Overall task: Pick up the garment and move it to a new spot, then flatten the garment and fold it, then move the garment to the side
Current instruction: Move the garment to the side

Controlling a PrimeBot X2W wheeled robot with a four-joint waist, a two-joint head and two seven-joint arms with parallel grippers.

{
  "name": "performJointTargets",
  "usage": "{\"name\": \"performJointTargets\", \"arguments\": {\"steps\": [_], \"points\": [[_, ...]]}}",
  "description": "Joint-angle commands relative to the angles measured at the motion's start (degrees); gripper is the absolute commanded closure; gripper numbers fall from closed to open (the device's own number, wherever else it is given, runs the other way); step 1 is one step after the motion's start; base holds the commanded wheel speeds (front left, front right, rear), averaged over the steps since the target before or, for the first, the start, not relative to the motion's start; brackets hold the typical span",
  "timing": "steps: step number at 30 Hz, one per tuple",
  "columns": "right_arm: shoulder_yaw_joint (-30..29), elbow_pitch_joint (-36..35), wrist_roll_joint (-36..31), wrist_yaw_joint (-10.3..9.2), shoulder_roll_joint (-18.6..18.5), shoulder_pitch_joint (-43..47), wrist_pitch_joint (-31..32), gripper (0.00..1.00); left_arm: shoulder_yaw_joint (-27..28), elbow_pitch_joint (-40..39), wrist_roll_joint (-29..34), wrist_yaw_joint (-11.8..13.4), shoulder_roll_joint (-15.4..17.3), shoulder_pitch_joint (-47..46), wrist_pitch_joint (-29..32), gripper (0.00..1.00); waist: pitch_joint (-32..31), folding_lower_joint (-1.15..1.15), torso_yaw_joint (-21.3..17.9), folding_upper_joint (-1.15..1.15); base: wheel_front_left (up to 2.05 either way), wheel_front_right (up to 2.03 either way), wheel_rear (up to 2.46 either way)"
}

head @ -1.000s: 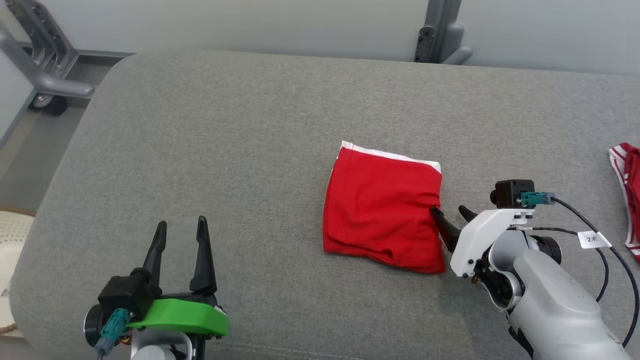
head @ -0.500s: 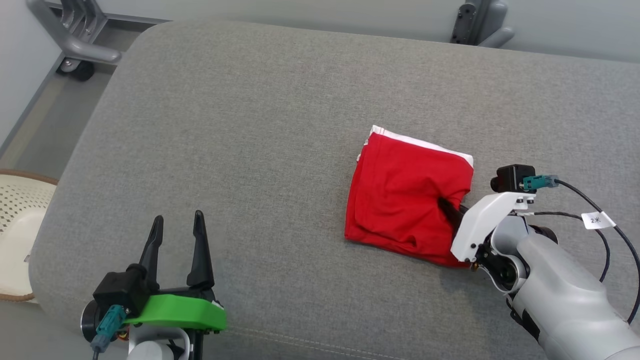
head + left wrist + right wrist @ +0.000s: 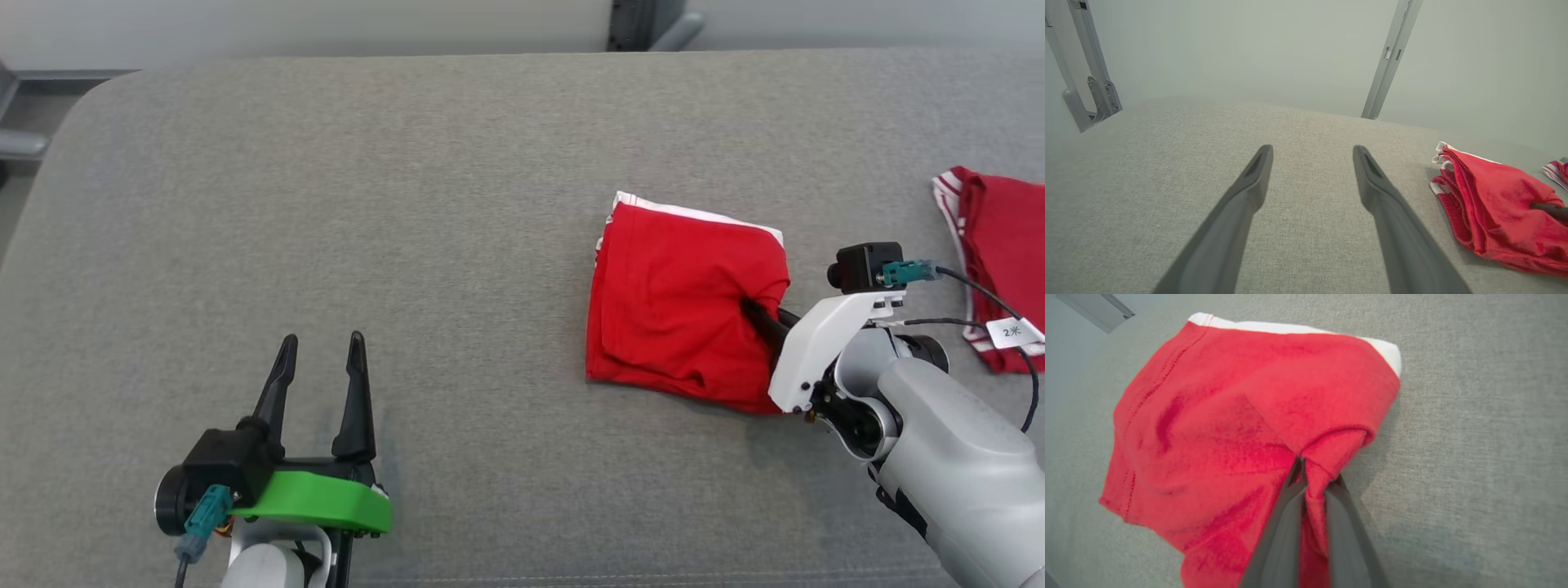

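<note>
The two dark fingers (image 3: 1286,526) of the right gripper (image 3: 1316,475) are clenched on a pinched ridge of cloth at the right edge of the folded red garment (image 3: 678,310). The fabric bunches up between them (the right wrist view shows the pleat plainly). The garment lies on the grey upholstered bench (image 3: 326,163), right of centre, with its white band (image 3: 694,214) along the far edge and its layers stacked at the left.

It looks like a soft, light, limp knit, neither fragile nor slippery. Lifted by this one pinch it would probably droop, and the fold could fall open. Whether the fingers caught every layer or only the top ones I cannot tell. A hold through all the layers at an edge should carry it tidily, and a low slide should work too, though the bench's cloth may drag at it.

The left gripper (image 3: 322,339) hovers at the near left, well apart from the garment, its fingers spread with nothing between them.

By count there are two red garments: the one being gripped and a second red garment (image 3: 992,245), white-striped, at the far right. There are two grippers, with two fingers each.
</note>
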Motion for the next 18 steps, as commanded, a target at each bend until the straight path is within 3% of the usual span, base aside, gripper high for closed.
{"name": "performJointTargets", "arguments": {"steps": [1, 10, 18], "points": [[0.69, -0.40, 0.69, -0.03, -0.69, -0.77, -0.25, 1.00, -0.12, 0.14, 0.80, -0.24, 0.05, -1.26, 0.00, 0.00, 1.16, 0.00, -8.46, 0.58, 0.00, 0.00, 0.00], [3.32, -0.40, 2.54, -0.03, -1.75, -2.47, -2.21, 1.00, -0.84, 1.19, 2.29, -1.08, 0.54, -3.63, 0.01, 0.00, 3.35, 0.00, -20.05, 0.58, 0.00, 0.00, 0.00], [5.13, 0.36, 3.67, -0.03, -1.33, -3.82, -3.78, 1.00, -1.42, 2.13, 2.98, -1.54, 0.95, -4.91, 0.01, 0.00, 4.46, 0.00, -23.33, 0.58, 0.00, 0.00, 0.00]]}}
